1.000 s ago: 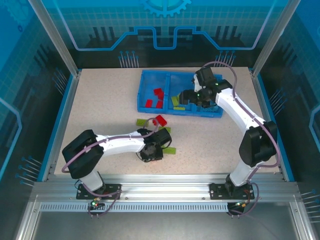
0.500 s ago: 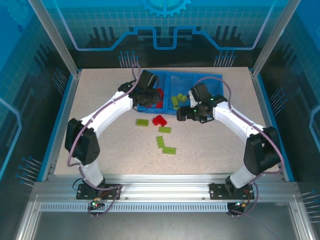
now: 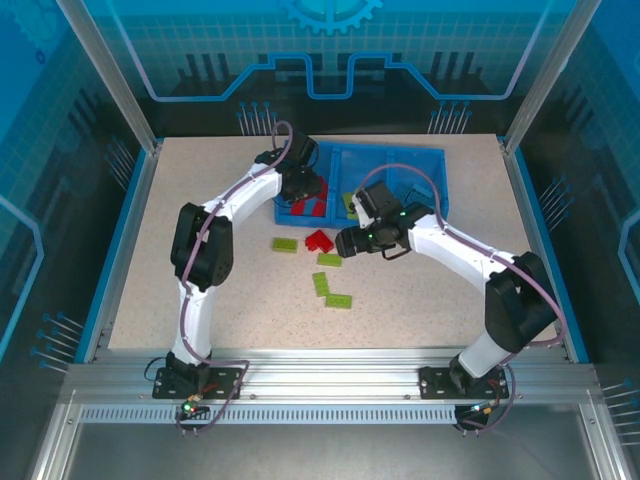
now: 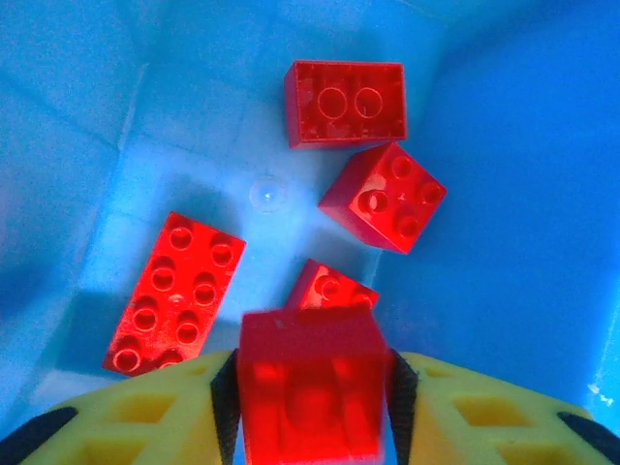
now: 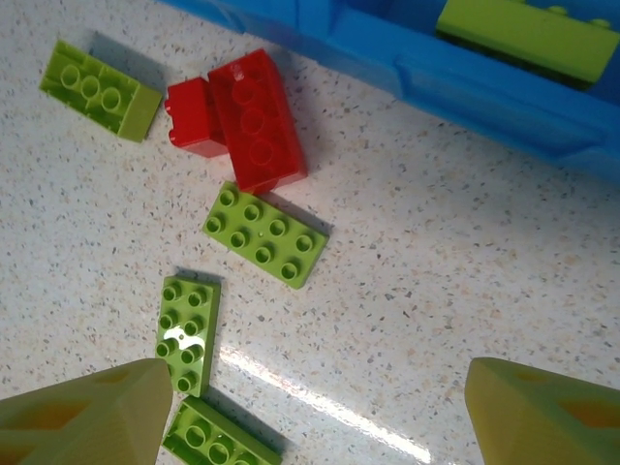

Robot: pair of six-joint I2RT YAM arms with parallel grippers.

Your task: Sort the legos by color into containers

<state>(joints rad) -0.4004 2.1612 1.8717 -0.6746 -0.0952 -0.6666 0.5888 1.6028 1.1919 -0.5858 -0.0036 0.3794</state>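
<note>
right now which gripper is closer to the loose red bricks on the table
Right. The right gripper hovers just beside the loose red bricks; the left gripper is farther off, above the tray, with a red brick between its fingers.

Worktop beside the tray
Two red legos lie touching; four lime legos lie scattered around them.

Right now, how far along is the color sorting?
Done: four red bricks lie in the left compartment of the tray, green ones in the middle. In hand: the left gripper holds another red brick over them. Left: four green bricks and a red pair on the table, below the open right gripper.
</note>
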